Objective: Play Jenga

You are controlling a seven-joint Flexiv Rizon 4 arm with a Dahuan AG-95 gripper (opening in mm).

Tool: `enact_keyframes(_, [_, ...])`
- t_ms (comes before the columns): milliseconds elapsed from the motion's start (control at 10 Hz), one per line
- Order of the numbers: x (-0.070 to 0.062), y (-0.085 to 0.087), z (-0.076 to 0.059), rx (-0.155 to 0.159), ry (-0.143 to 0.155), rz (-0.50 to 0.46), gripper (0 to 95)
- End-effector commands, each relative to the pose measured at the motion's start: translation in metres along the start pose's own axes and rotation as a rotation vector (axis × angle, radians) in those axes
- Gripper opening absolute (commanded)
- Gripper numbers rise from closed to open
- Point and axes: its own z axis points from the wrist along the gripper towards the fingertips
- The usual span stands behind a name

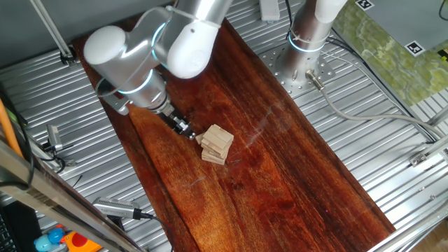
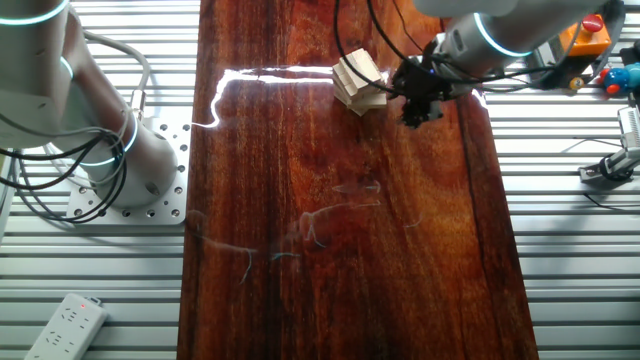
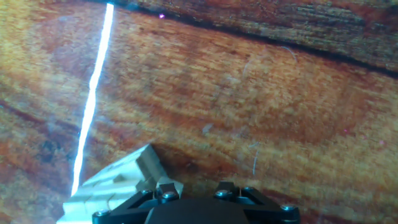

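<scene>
Tool point(image 1: 189, 131) beside Jenga point(image 1: 216, 144) mid-board point(image 1: 294, 182) (jaw spread unclear); open wood beyond.

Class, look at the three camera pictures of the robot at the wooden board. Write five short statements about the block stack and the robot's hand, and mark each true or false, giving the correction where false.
1. The Jenga stack stands on the dark wooden board. True.
2. The gripper is right beside the stack. True.
3. The blocks are bright red. False: they are pale tan wood.
4. The stack sits on the ribbed metal surface. False: it rests on the wooden board.
5. The gripper has lifted a block high above the board. False: it is low, next to the stack; whether the jaws are open cannot be told.
</scene>
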Motion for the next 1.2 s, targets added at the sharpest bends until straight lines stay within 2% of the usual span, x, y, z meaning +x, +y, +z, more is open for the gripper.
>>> enact_keyframes(100, [-0.001, -0.003, 0.003, -0.049, -0.015, 0.037, 38.0])
enact_keyframes(200, [-0.001, -0.004, 0.005, -0.069, -0.021, 0.052, 38.0])
enact_keyframes(500, [0.0, -0.004, 0.006, -0.079, -0.03, 0.063, 38.0])
enact_keyframes(800, [0.0, -0.005, 0.006, -0.064, -0.031, 0.066, 38.0])
enact_keyframes(1200, [0.003, -0.004, 0.013, -0.064, -0.041, 0.063, 38.0])
